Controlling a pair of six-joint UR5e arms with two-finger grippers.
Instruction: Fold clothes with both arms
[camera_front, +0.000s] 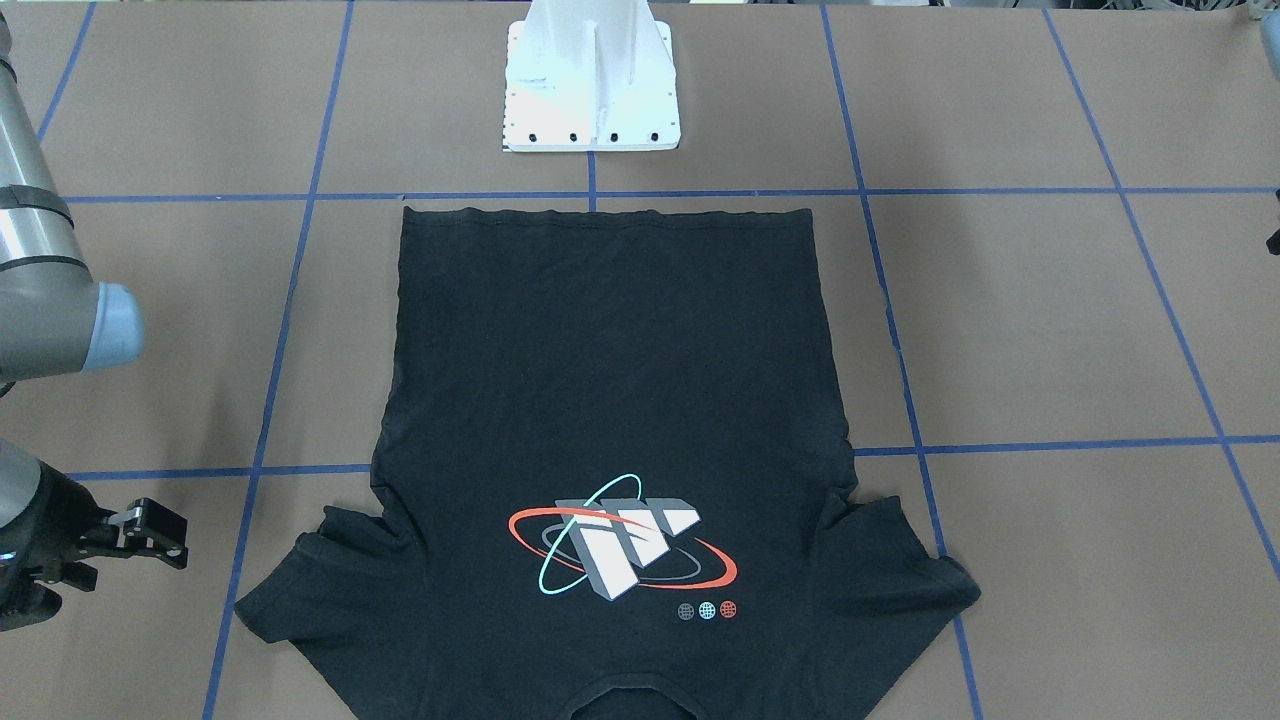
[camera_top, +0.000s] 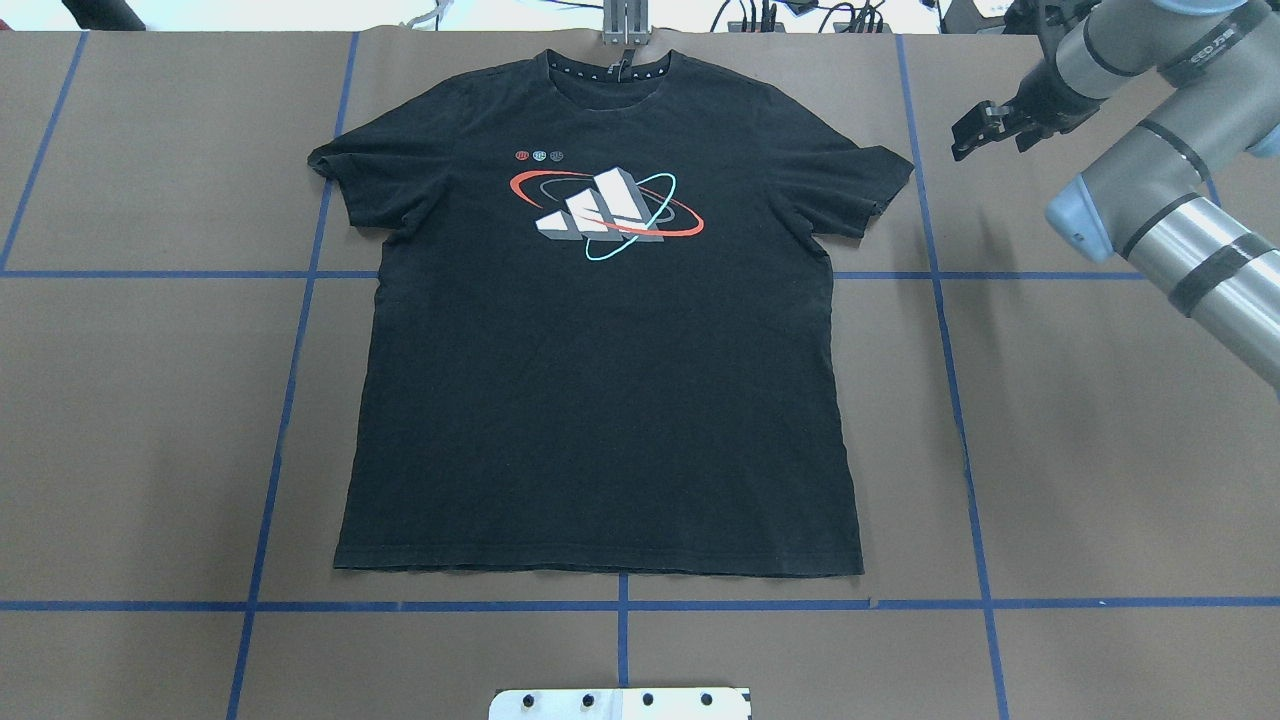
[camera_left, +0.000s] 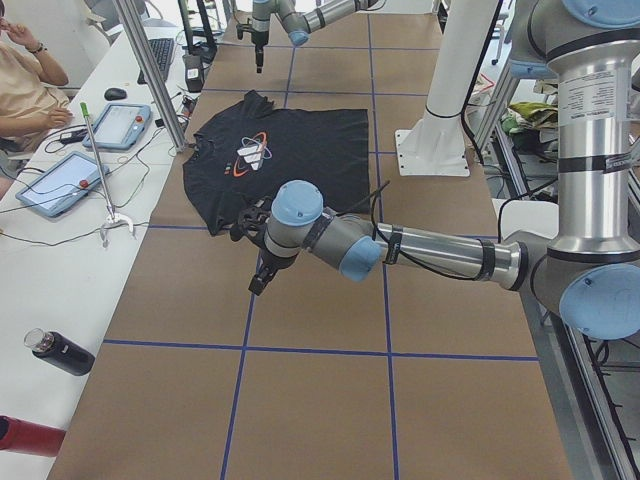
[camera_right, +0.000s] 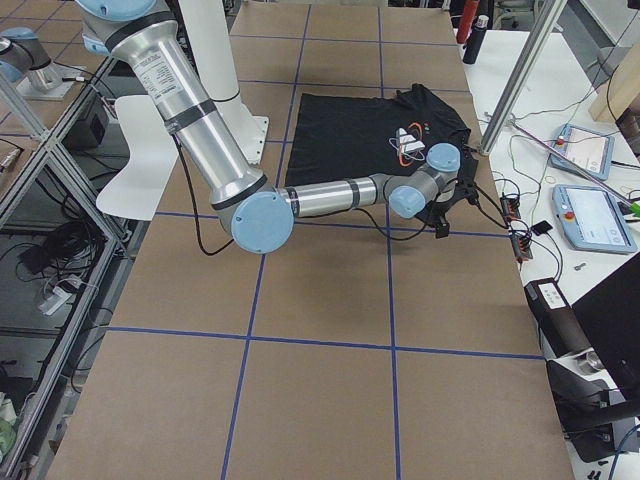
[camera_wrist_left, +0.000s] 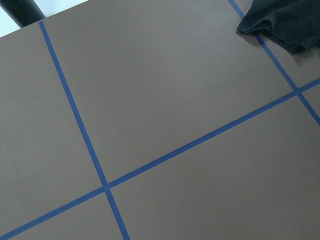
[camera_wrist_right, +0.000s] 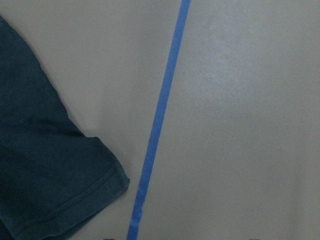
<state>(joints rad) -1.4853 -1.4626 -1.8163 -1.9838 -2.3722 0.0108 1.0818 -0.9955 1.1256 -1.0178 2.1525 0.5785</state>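
Observation:
The black T-shirt (camera_top: 600, 400) lies flat and spread out, logo side up, collar at the far edge and hem toward the robot base; it also shows in the front view (camera_front: 610, 380). My right gripper (camera_top: 988, 140) hovers empty and open just beyond the shirt's right sleeve, also seen in the front view (camera_front: 160, 540). The right wrist view shows that sleeve (camera_wrist_right: 45, 170) beside a blue tape line. My left gripper (camera_left: 262, 275) hangs above the table, off the shirt's left sleeve (camera_wrist_left: 287, 25). It is open.
The white pedestal base (camera_front: 590, 90) stands just behind the shirt's hem. Blue tape lines (camera_top: 620, 605) grid the brown table. An operator (camera_left: 25, 90), tablets and a dark bottle (camera_left: 60, 352) are at the white side bench past the collar edge.

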